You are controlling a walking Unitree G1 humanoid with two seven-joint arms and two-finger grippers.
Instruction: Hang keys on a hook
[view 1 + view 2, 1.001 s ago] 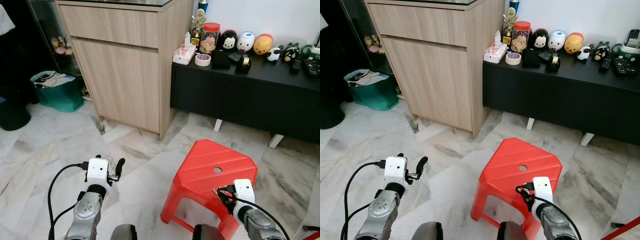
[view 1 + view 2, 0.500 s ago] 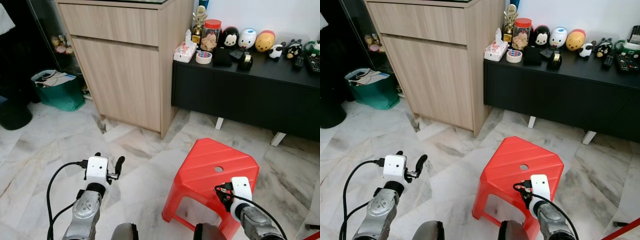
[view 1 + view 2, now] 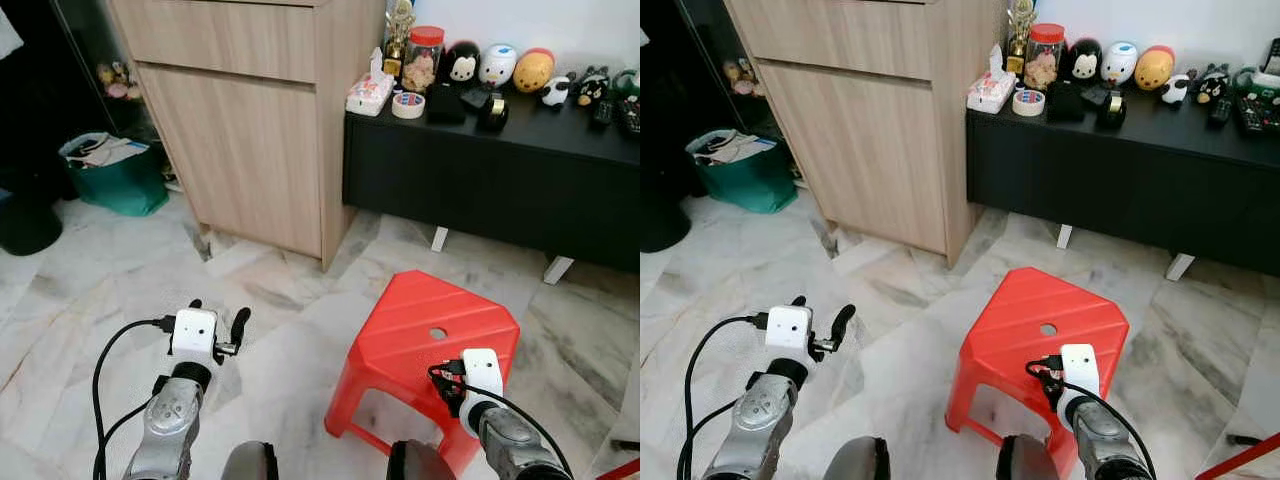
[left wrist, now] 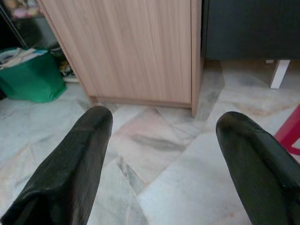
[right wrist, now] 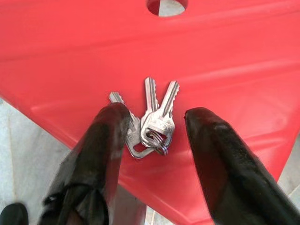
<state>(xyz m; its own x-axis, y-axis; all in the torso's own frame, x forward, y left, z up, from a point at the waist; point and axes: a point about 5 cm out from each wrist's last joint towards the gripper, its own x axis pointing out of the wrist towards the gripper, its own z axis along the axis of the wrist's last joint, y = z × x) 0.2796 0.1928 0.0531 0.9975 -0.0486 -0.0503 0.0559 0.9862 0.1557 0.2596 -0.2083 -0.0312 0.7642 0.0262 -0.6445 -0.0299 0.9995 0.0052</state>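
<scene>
Keys point(image 5: 152, 123) lie on red stool point(image 3: 425, 335), marble floor point(image 3: 100, 280) around.

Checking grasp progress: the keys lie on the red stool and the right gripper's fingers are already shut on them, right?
Not shut. In the right wrist view the right gripper is open, its fingers straddling the keys, which lie loose on the red stool.

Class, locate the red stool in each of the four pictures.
Left eye view: red stool, lower right of centre.
Right eye view: lower middle.
Left wrist view: a red sliver at the frame's edge.
Right wrist view: its top, under the keys.
Shared landmark: the hole in its top.
</scene>
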